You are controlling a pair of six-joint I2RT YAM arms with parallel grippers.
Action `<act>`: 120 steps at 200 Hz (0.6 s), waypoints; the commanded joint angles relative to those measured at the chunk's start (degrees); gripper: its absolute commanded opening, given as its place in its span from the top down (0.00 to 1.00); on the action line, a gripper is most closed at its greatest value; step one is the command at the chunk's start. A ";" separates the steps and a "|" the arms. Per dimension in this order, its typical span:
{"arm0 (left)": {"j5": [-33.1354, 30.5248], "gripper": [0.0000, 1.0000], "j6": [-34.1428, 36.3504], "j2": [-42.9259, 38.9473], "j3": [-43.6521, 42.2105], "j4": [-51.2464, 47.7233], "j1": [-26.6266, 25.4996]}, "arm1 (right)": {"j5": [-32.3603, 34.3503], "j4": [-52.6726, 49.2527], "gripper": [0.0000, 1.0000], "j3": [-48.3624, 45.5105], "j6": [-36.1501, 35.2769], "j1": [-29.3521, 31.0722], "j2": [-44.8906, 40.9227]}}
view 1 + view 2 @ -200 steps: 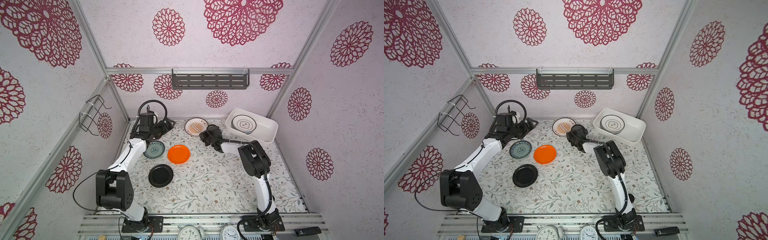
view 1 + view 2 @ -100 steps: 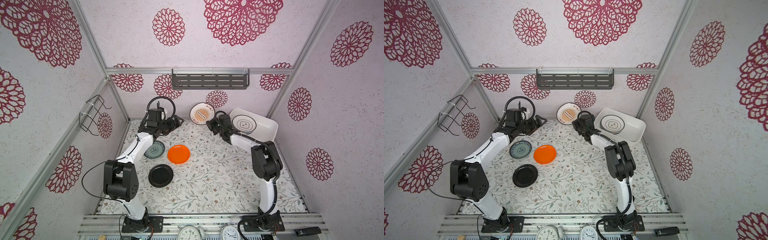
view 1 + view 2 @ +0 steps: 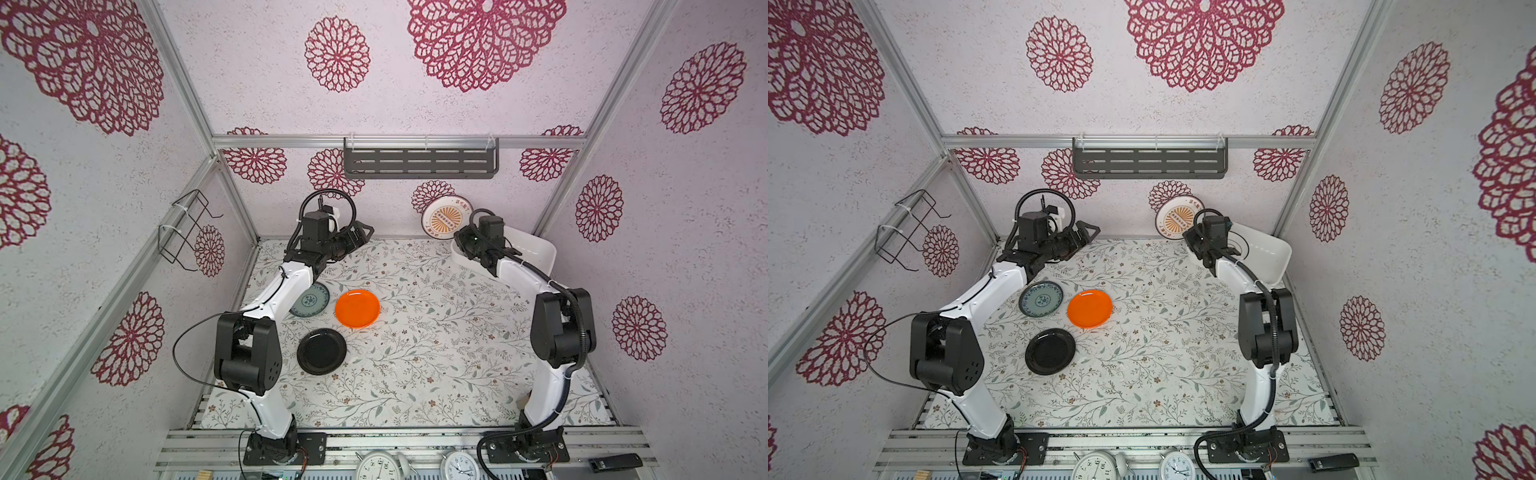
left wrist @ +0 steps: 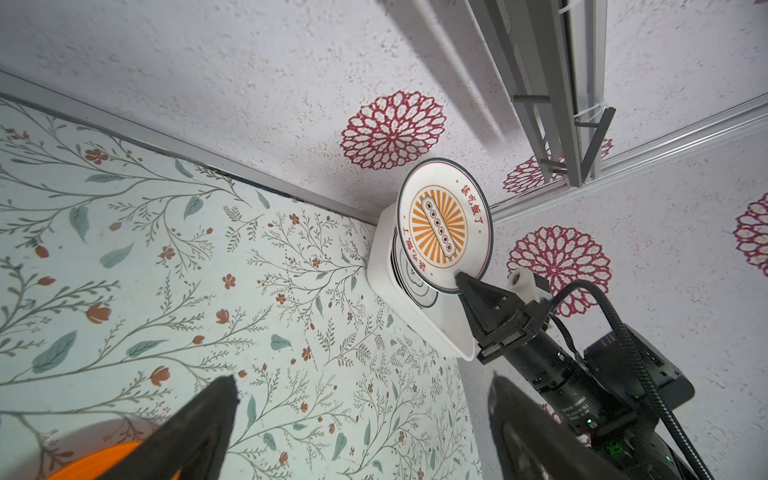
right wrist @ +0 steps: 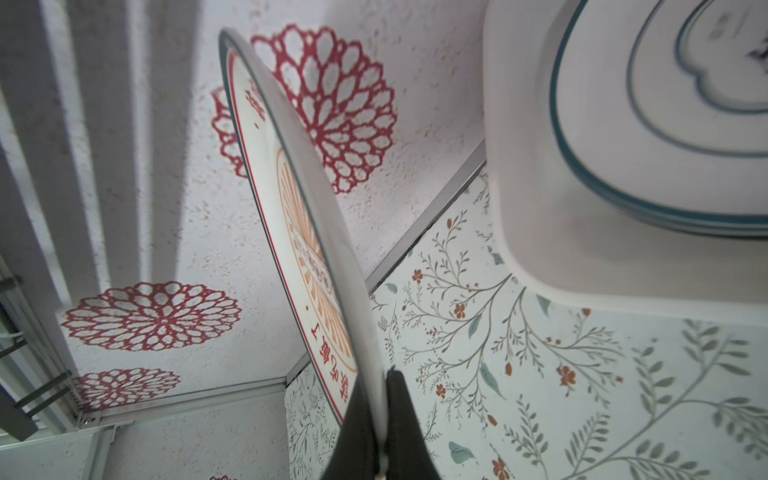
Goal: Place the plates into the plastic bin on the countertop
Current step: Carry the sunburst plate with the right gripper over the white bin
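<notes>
Right claw (image 4: 460, 279) is clamped on the lower rim of the sunburst plate (image 4: 444, 226); in the right wrist view both fingers pinch the edge, plate between them. The plate is off the table (image 3: 436, 332), held on edge and nearly upright, printed face turned toward the left arm, back toward the bin (image 3: 540, 249). The bin sits in the back right corner of the table, just beside the claw on the side away from the left arm, its long axis running along the back wall toward the right wall. A ringed plate (image 5: 665, 104) already lies flat in the bin's near end. Judgement: the plate hangs at the bin's near end wall, not yet inside it; it needs carrying toward the corner and tipping flat, face up. Right arm is the nearer one. Left claw (image 3: 365, 232) is spread wide and empty, raised near the back wall. Teal plate (image 3: 309, 300), orange plate (image 3: 357, 308) and black plate (image 3: 321, 351) remain on the table beside the left arm.
</notes>
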 commanded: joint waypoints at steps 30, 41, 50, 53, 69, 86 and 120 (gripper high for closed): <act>-1.71 0.03 -2.57 6.71 7.32 5.43 -0.18 | 3.95 -0.19 1.00 -0.42 -5.48 -6.08 -6.15; -1.90 0.03 -2.83 7.89 8.84 5.23 -0.18 | 4.19 -0.77 1.00 -0.59 -6.40 -7.32 -6.06; -2.47 0.03 -2.99 8.84 10.25 4.47 -0.10 | 4.22 -0.94 1.00 -0.80 -6.75 -8.27 -6.06; -2.60 0.03 -3.00 8.98 10.74 4.21 -0.09 | 4.26 -0.97 1.00 -0.89 -6.89 -8.62 -5.98; -3.59 0.03 -2.99 11.41 12.66 3.55 0.03 | 5.06 -1.29 1.00 -1.18 -7.56 -10.08 -5.73; -4.16 0.03 -3.05 12.72 14.54 3.37 0.30 | 5.50 -1.60 1.00 -0.99 -7.79 -11.29 -4.61; -3.67 0.03 -4.21 16.96 19.75 3.08 0.78 | 3.75 -0.04 1.00 -0.76 -7.53 -13.85 -2.35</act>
